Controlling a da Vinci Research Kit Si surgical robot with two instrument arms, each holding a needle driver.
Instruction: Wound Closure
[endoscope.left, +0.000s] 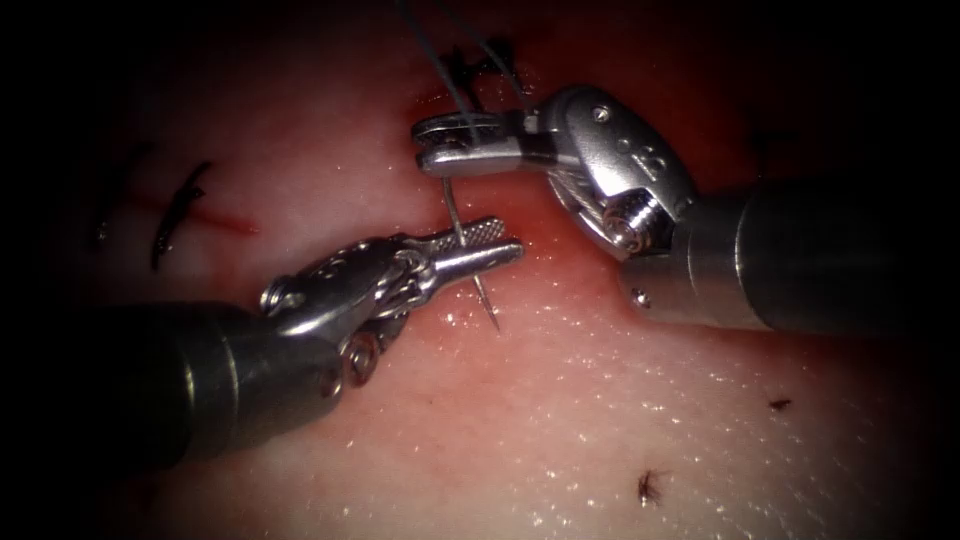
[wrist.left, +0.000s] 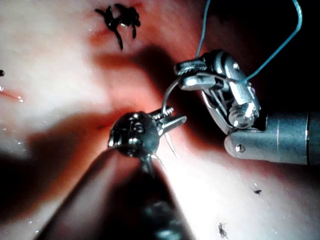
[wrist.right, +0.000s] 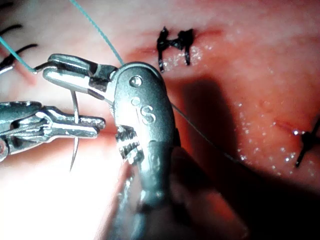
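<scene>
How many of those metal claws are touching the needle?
2. The right claw holds the needle at its thread end; the left claw grips it mid-curve, tip free above the tissue.

Two metal needle drivers meet over pale, wet tissue (endoscope.left: 600, 430) stained with red fluid (endoscope.left: 225, 222). The right tool (endoscope.left: 432, 145) reaches in from the right, its jaws closed on the upper end of a curved needle (endoscope.left: 470, 262), where the thread (endoscope.left: 440, 65) leads away upward. Just below it, the left tool (endoscope.left: 505, 240) has its jaws closed across the needle's middle. The needle's point hangs free below the left tool, above the tissue, not in it. A dark knotted stitch (endoscope.left: 485, 65) lies above the right tool.
</scene>
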